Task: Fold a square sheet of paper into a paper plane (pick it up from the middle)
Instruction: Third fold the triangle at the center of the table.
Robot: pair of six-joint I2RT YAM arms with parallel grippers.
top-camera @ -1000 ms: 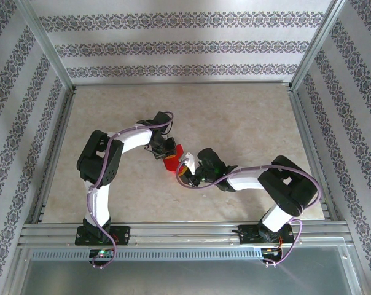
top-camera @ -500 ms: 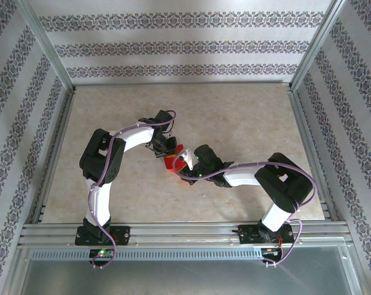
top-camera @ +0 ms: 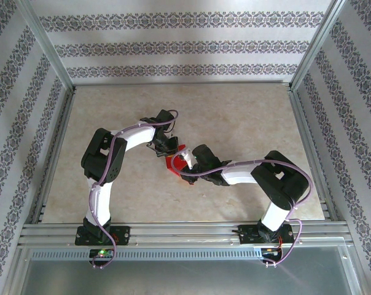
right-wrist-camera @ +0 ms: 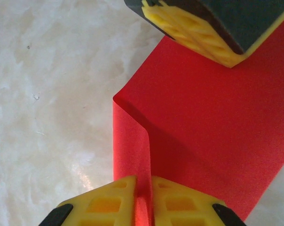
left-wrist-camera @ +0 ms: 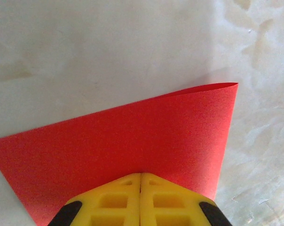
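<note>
Pale, marble-patterned table (top-camera: pixel 247 117) bordered by metal rails (top-camera: pixel 185 230) along its near edge. Near its middle, a red sheet of paper (top-camera: pixel 172 163), partly raised off the surface.

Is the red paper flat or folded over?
Folded over: the red paper bends back on itself, with a flap pinched in the right tool.

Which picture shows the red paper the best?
The left wrist view: the red paper spreads wide there, with its edges and a far corner in plain sight. The right wrist view shows a bent part pinched between yellow fingers. In the top view it is a small red patch.
</note>
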